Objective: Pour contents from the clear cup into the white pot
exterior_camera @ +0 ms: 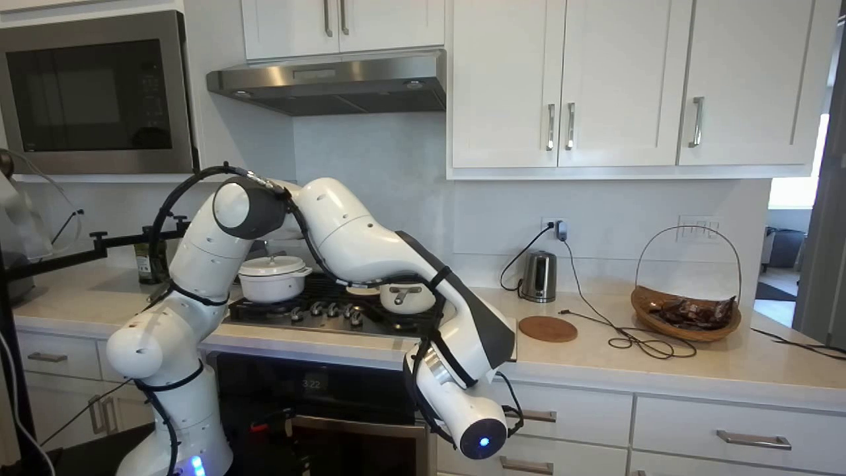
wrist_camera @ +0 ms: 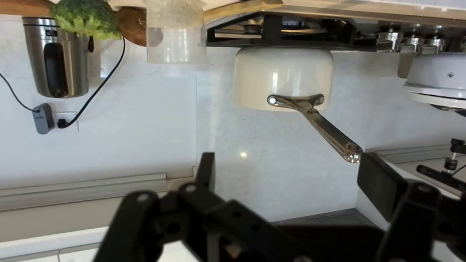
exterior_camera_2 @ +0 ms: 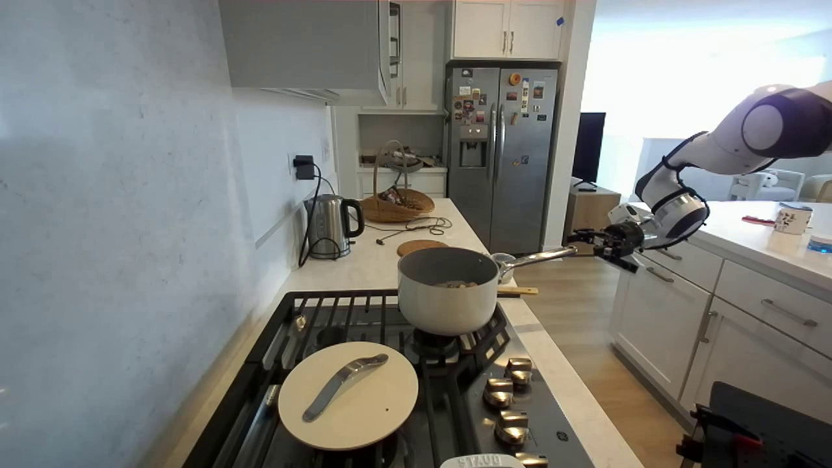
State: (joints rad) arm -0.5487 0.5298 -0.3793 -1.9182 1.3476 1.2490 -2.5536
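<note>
The long metal handle (exterior_camera_2: pixel 539 257) of the round white pot (exterior_camera_2: pixel 448 309) juts into free air past the front edge of the pale stone bench (exterior_camera: pixel 595 350); a gap separates the pot from the small clear plastic cup (wrist_camera: pixel 176 34).

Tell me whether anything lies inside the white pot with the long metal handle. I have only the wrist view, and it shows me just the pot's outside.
Observer: Yes. In an exterior view that looks down into the white pot, some small brownish pieces lie on its bottom; they are too small for me to name.

Operator: Now place my pincer against the counter for me; I can't judge that from here.

Observer: Seen from outside, it hangs out past the front edge of the counter, above the floor.
</note>
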